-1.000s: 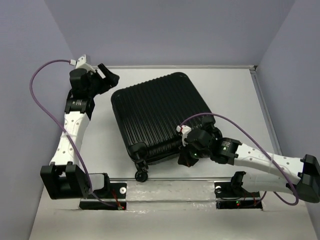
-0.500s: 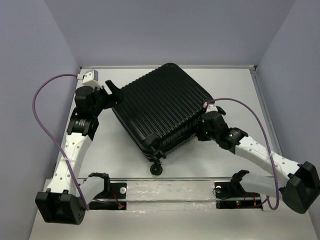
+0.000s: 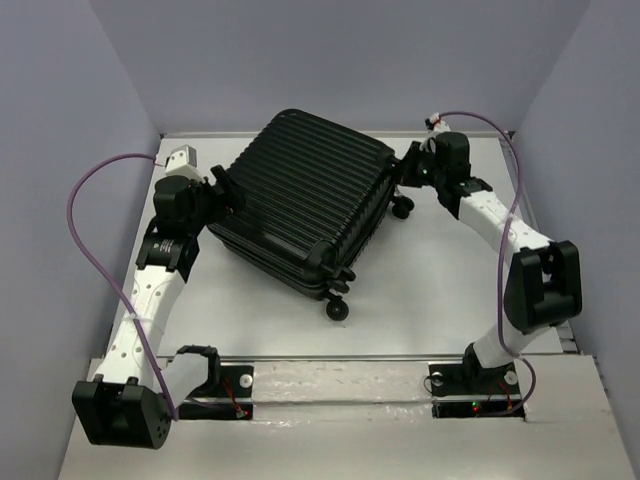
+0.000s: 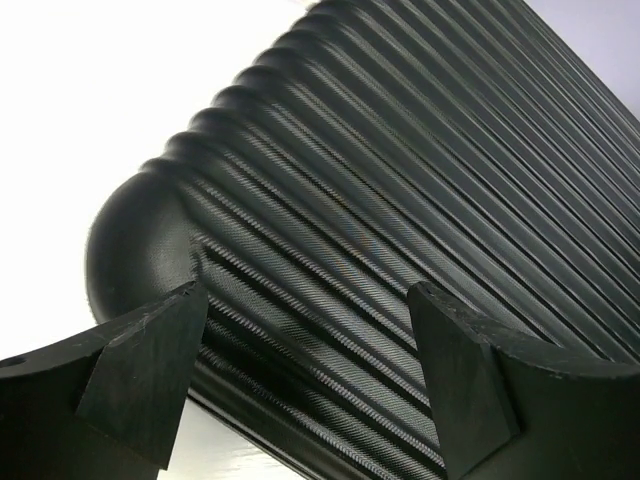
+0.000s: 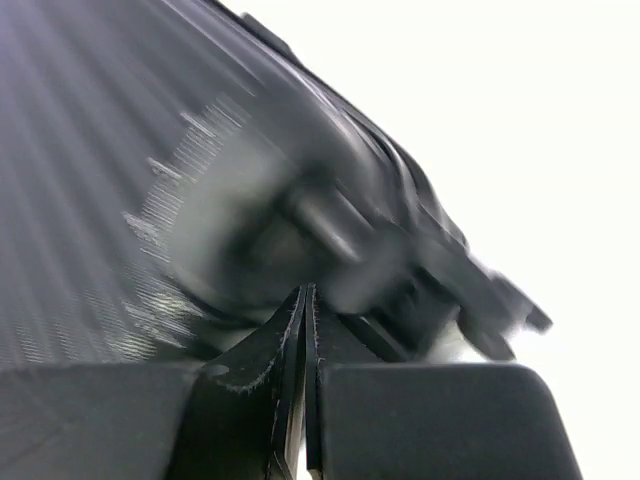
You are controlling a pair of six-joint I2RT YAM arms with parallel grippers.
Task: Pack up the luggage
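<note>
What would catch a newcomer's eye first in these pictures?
The small black ribbed hard-shell suitcase, closed and lying askew, fills the middle of the overhead view. The left tool, fingers spread wide open, sits at its left edge. The right tool, shut, is beside the black caster wheel at the case's far right corner.

The left arm point(image 3: 145, 290) and right arm point(image 3: 497, 218) are white with black joints and bases, each trailing a purple cable point(image 3: 80, 215); the left gripper point(image 4: 307, 290) and right gripper point(image 5: 303, 292) have black wedge-shaped fingers point(image 4: 140, 370).
</note>
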